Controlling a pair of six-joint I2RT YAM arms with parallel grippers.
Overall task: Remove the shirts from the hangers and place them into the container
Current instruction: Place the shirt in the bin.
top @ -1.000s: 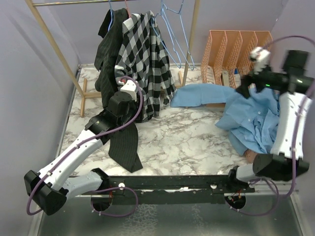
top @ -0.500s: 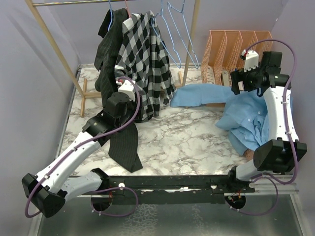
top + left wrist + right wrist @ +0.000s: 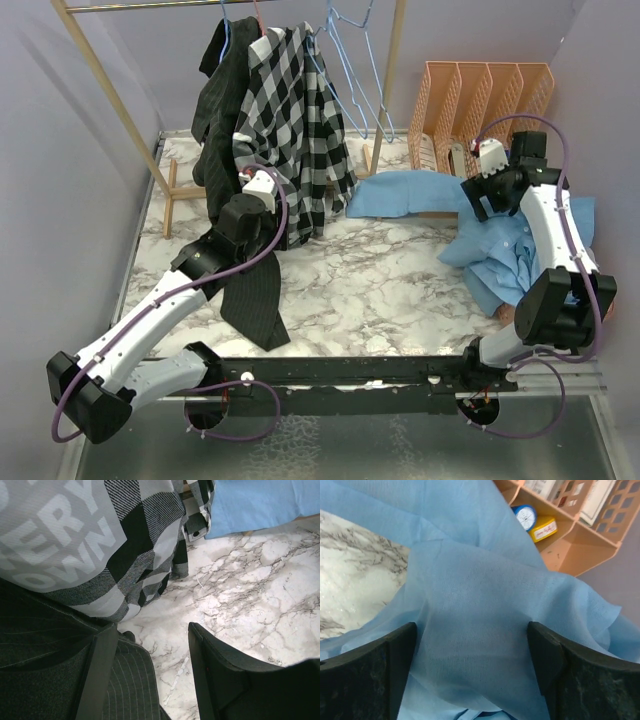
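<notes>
Folded inward since a second ago, my right arm (image 3: 557, 235) holds the right claw (image 3: 470, 652) wide just over the blue shirt (image 3: 505, 245) heaped on the counter (image 3: 380, 275); left claw (image 3: 150, 672) half-open against the hanging pinstriped shirt (image 3: 222, 115).

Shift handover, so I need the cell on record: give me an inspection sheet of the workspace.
Surface: marble tabletop, no spills seen.
Job's things: light blue shirt heaped at right; checked shirt and pinstriped shirt hanging on rack; blue hangers empty; basket not made out.
Clutter: peach file organizer, back right.
Grippers: left gripper open beside pinstriped shirt; right gripper open over light blue shirt.
Cables: purple cables looped along both arms.
Surroundings: wooden rack, plain walls.
</notes>
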